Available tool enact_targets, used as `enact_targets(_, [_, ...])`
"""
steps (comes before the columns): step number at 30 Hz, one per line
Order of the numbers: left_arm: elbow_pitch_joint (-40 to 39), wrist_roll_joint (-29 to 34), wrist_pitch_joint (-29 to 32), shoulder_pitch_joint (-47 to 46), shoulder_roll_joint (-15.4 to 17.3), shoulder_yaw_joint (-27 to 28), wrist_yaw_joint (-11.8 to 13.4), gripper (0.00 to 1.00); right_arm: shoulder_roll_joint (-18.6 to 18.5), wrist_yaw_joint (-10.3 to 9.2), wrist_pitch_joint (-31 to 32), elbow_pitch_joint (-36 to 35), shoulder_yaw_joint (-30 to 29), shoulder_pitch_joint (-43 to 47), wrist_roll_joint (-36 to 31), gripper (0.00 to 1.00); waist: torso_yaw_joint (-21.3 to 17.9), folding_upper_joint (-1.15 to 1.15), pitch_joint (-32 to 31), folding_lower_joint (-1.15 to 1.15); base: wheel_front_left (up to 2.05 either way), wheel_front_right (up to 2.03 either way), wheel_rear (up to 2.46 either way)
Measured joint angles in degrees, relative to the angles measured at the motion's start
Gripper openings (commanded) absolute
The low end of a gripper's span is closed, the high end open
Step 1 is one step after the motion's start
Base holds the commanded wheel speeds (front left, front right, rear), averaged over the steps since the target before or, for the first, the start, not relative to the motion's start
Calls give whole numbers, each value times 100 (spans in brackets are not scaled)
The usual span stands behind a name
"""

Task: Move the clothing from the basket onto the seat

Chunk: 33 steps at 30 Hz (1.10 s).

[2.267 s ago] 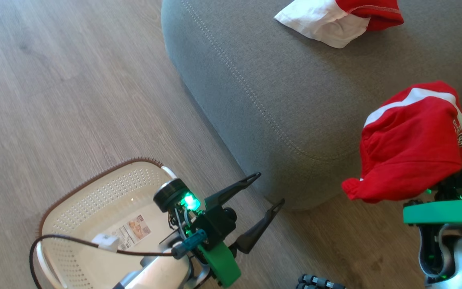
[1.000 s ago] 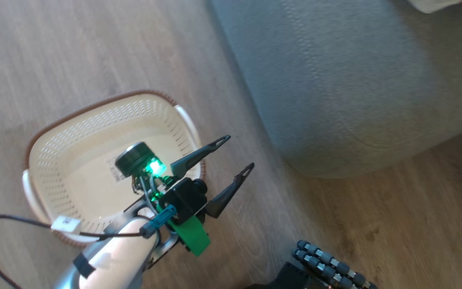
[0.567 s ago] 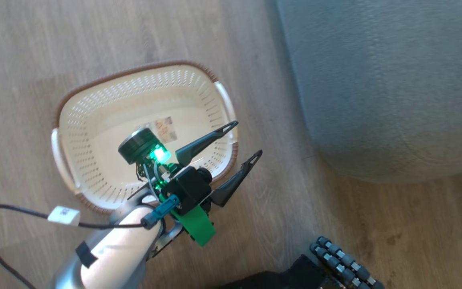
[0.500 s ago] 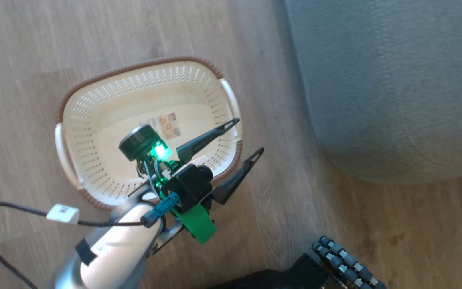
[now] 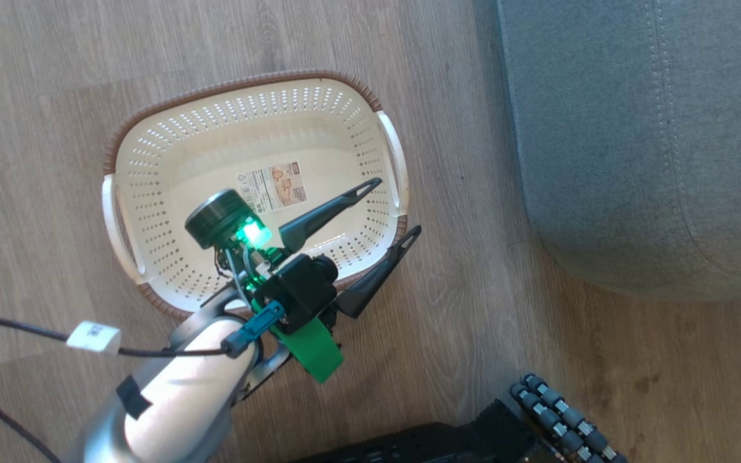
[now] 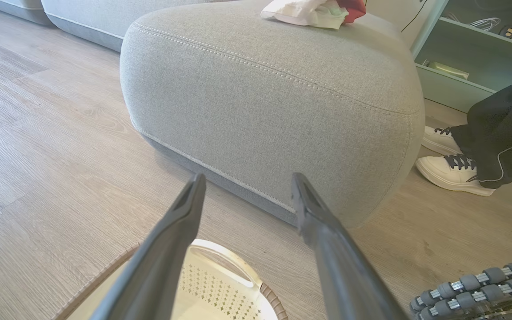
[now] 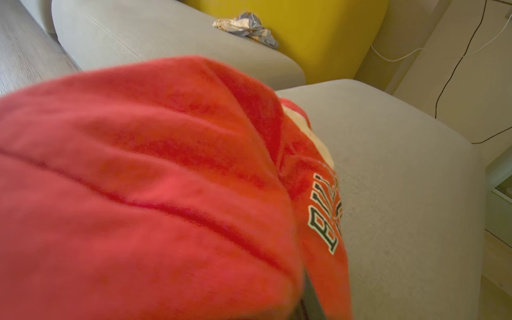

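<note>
Head view looks straight down on the basket (image 5: pixel 242 82), which stands on the wood floor (image 5: pixel 36 77) left of the seat (image 5: pixel 634 161) and holds nothing but the label (image 5: pixel 274 186) on its cream, perforated bottom. Above its near right corner hangs the left gripper (image 5: pixel 397 207), its two dark fingers spread wide and holding nothing. It is likely parked there while the right gripper carries a garment.

The clothing is in two places. The red-and-white garment (image 6: pixel 309 10) lies crumpled at the far end of the grey seat top, seen from the left wrist beyond the open fingers. The red garment (image 7: pixel 127 178) hangs close before the right wrist camera, just above the cushion. The right gripper is closed and the cloth drapes over its fingers, so it appears pinched there, probably carried high to clear the rounded edge before release. It is soft and bright red, bunched in thick ridges, with a cream stripe and dark, white-edged lettering near its hem.

A person's white shoes (image 6: pixel 454 171) stand on the floor right of the seat.
</note>
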Motion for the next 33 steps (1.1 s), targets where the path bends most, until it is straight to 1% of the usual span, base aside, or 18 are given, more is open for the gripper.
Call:
enact_targets(6, [0,2,0,0,5,70,0,100,271,0,169,132,-323,115,-272,0,-35,0,18,0,0,0,0])
enact_targets(16, [2,13,0,3,24,57,0,100,330,0,16,345,-381,105,-391,0,-126,0,-69,0,0,0,0])
enact_targets(17, [4,13,0,3,24,55,0,100,334,0,12,360,-386,104,-391,16,-135,0,-88,0,0,0,0])
enact_targets(18, [5,13,0,4,23,53,0,100,335,0,-23,361,-394,104,-391,51,-144,0,-110,0,0,0,0])
enact_targets(19, [7,13,0,5,23,53,0,100,335,0,-75,360,-416,102,-392,100,-151,0,-134,0,0,0,0])
enact_targets(26, [51,12,0,27,-2,24,0,100,332,0,-203,360,-405,87,-491,100,-189,0,-364,0,0,0,0])
enact_targets(33, [131,10,0,207,-183,-34,0,100,279,0,-98,460,-176,14,-671,100,-197,0,-760,0,0,0,0])
